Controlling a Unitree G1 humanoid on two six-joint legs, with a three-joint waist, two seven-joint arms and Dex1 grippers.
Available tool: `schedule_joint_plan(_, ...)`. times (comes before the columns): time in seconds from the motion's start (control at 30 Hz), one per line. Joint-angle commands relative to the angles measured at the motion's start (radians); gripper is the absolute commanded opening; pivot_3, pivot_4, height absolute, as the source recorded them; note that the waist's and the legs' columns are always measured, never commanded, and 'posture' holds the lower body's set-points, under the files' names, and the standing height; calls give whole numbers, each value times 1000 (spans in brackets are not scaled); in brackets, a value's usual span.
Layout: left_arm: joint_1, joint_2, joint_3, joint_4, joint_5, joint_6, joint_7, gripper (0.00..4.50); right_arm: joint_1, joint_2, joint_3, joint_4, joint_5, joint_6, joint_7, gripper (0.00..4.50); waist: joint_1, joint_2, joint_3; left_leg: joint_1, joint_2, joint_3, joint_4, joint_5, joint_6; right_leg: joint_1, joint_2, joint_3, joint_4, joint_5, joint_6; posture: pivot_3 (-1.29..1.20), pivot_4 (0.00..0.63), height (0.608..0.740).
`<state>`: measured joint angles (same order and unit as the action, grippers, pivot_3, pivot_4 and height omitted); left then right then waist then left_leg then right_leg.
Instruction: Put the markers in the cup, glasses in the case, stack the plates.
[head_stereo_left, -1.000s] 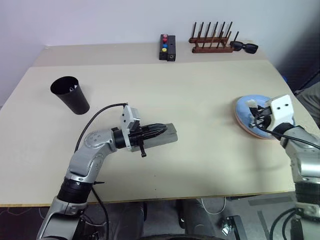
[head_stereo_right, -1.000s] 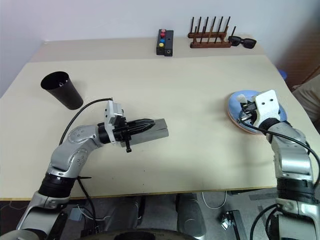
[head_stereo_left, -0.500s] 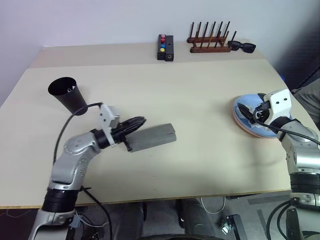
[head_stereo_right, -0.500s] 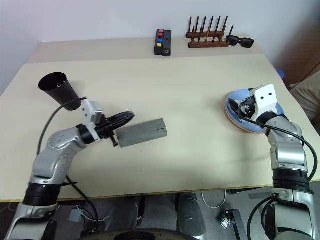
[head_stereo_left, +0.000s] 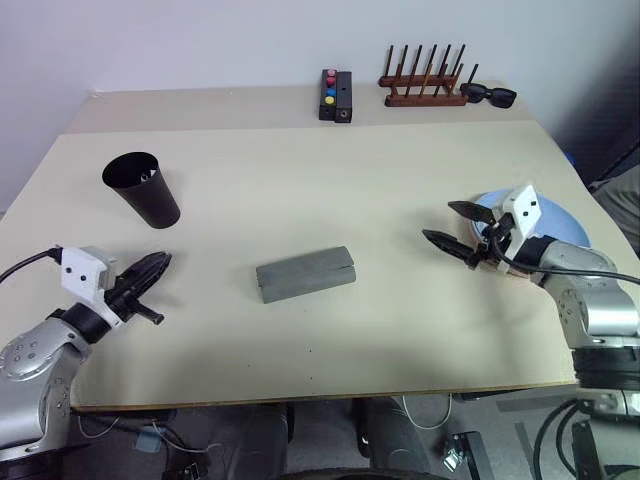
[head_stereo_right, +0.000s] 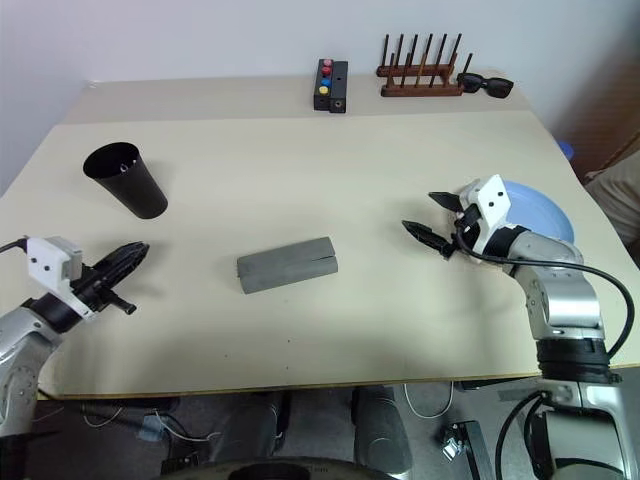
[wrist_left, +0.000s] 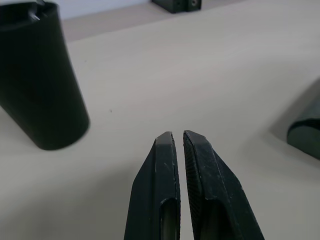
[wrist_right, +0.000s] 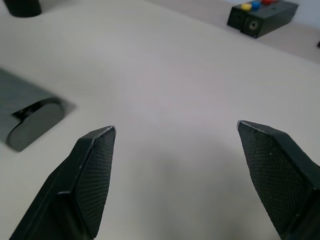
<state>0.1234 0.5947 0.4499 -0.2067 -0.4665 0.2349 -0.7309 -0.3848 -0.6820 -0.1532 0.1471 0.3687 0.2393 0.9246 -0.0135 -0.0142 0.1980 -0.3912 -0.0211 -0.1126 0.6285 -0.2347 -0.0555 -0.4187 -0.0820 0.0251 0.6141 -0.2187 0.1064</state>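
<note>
The closed grey case (head_stereo_left: 305, 274) lies mid-table. Up at the left stands the black cup (head_stereo_left: 142, 188), with a small pale tip inside its rim; I cannot tell whether it is one of the markers. The glasses are at the far edge. A light blue plate (head_stereo_left: 555, 222) lies at the right, its near edge covered by my right arm. My left gripper (head_stereo_left: 160, 262) is shut and empty near the front left edge, pointing between the cup and the case. My right gripper (head_stereo_left: 440, 221) stands open and empty just left of the plate. In the right wrist view the case (wrist_right: 30, 117) lies beyond my fingers (wrist_right: 95, 165).
At the far edge stand a small black box with coloured buttons (head_stereo_left: 335, 95), a wooden peg rack (head_stereo_left: 422, 90) and black sunglasses (head_stereo_left: 490, 95). Bare tabletop lies between the case and the plate.
My left gripper has drawn away from the case to the front left and stays shut. My right gripper has come off the plate, moved left and opened.
</note>
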Motion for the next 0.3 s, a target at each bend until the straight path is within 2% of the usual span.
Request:
schedule_joint_plan(0.03, 5, 8, 26, -37, -16, -5, 11, 260, -34, 6, 1, 26, -10, -37, 9, 3950, -1, 0, 0, 0, 0, 0, -1, 0, 0, 0, 0, 0, 0, 0, 0, 0, 150, 739)
schedule_joint_plan(0.3, 27, -13, 25, -78, -20, 13, 52, 260, -52, 38, 35, 69, -33, -69, 12, 3950, -3, 0, 0, 0, 0, 0, -1, 0, 0, -1, 0, 0, 0, 2, -2, 0, 150, 739)
